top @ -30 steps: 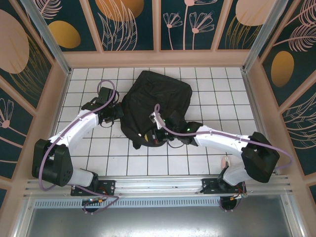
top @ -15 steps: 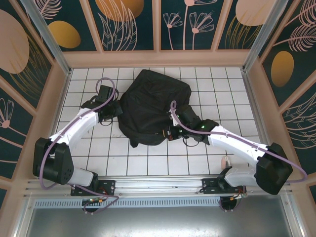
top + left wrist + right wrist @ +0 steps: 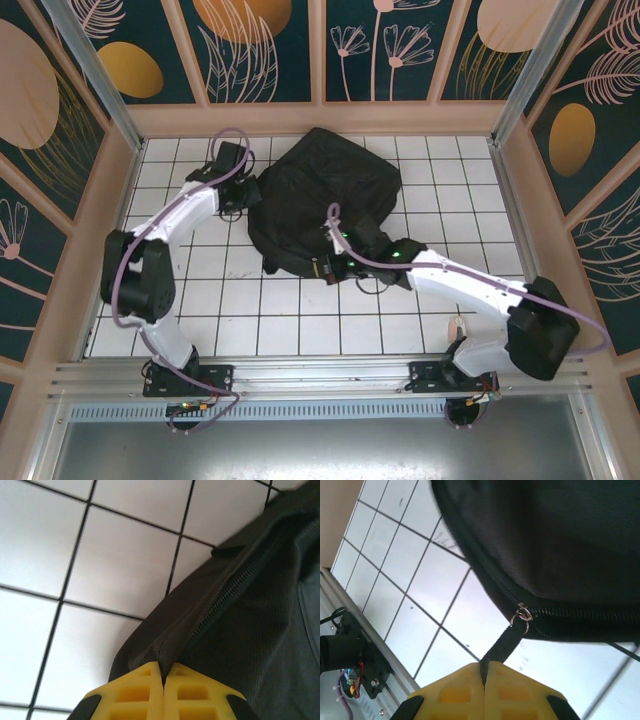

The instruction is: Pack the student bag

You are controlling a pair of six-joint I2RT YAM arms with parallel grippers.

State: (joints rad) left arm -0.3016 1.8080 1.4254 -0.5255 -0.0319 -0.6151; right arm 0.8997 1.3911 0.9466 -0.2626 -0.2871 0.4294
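Top view: large black soft fabric backpack [image 3: 330, 195] lies flat on white tiled table [image 3: 420, 320], centred L-R, nearer the far edge. Left gripper [image 3: 250, 195] sits at backpack's left side, against the fabric. Right gripper [image 3: 325, 266] sits at its near edge. Jaws too small to read from up here.

Left wrist view: left gripper [image 3: 163, 672] has its yellow fingers [image 3: 135, 692] pressed fully together, pinching a fold of backpack fabric just beside the zipper [image 3: 225, 597]. Table tiles to the left.

Right wrist view: right gripper [image 3: 484, 667] is clamped tight on a black webbing pull strap [image 3: 502, 642]. Strap runs straight up to a small metal ring [image 3: 522, 614] on the zipper at backpack's rim. Tiles beneath.
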